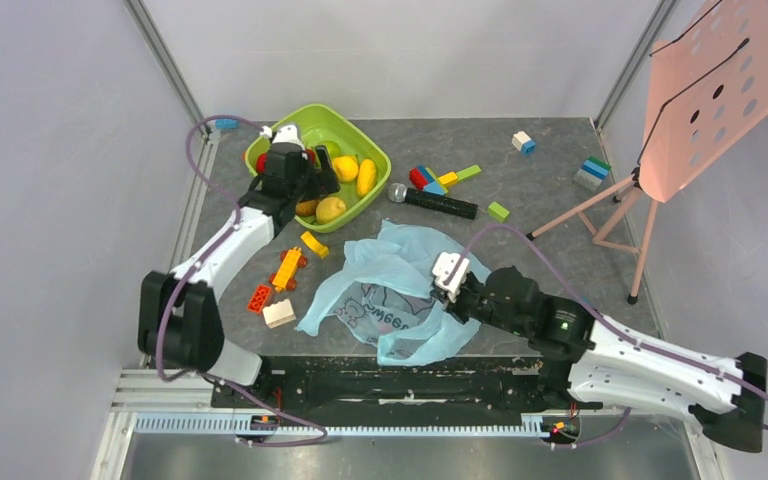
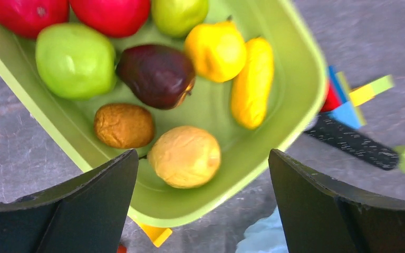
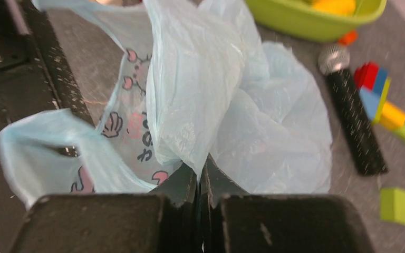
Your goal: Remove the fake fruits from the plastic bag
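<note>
The fake fruits lie in a lime-green bowl (image 1: 380,160) at the back left: two green ones (image 2: 75,60), a dark brown pear (image 2: 155,74), a yellow one (image 2: 216,50), an elongated yellow one (image 2: 252,81), a small brown one (image 2: 124,125), a pale yellow one (image 2: 184,155) and red ones (image 2: 111,16). My left gripper (image 1: 315,190) (image 2: 203,158) hangs open over the bowl's near side, holding nothing. The light-blue plastic bag (image 1: 390,290) (image 3: 200,79) lies crumpled at the front centre. My right gripper (image 1: 447,285) (image 3: 200,171) is shut on a fold of it, pulling it up.
A black microphone (image 1: 440,203) (image 3: 353,126) lies behind the bag. Building blocks are scattered left of the bag (image 1: 285,270), beside the microphone (image 1: 440,178) and at the back right (image 1: 592,172). A pink music stand (image 1: 720,90) stands at the right.
</note>
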You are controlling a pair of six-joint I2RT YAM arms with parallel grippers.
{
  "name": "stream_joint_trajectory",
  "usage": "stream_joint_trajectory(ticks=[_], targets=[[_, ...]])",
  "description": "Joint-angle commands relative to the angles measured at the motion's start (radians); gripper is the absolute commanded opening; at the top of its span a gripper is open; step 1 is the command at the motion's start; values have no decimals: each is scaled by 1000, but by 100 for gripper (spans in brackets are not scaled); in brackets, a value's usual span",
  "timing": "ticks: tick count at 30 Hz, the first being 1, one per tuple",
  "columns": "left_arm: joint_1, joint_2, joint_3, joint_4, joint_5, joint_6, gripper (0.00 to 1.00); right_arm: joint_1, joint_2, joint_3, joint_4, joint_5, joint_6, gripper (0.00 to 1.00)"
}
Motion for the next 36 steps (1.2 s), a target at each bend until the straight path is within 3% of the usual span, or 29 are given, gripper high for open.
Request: stream_joint_trajectory(ticks=[1, 7, 14, 19, 23, 28, 30, 36], targets=[[6, -142, -3, 30, 76, -30, 100, 5, -122, 45, 32, -168, -231, 0], [8, -235, -16, 8, 132, -34, 100, 6, -171, 134, -29, -166, -382, 0], [8, -338, -68, 11, 196, -60, 100, 5, -117, 216, -260, -260, -613, 0], [8, -378, -108, 14, 202, -56, 100, 5, -71, 160, -364, -242, -581, 0], [9, -370, -102, 14, 242, -69, 100, 5, -104, 99, -243, -161, -546, 0], [8, -367, -69, -45, 264, -70, 100, 2, -132, 11, 143, 233, -474, 3], [9, -374, -63, -76, 270, -72, 100, -20, -59, 62, 184, 350, -491, 0], [10, -425, -58, -144, 279, -48, 100, -183, 116, 385, 130, 257, -514, 0]])
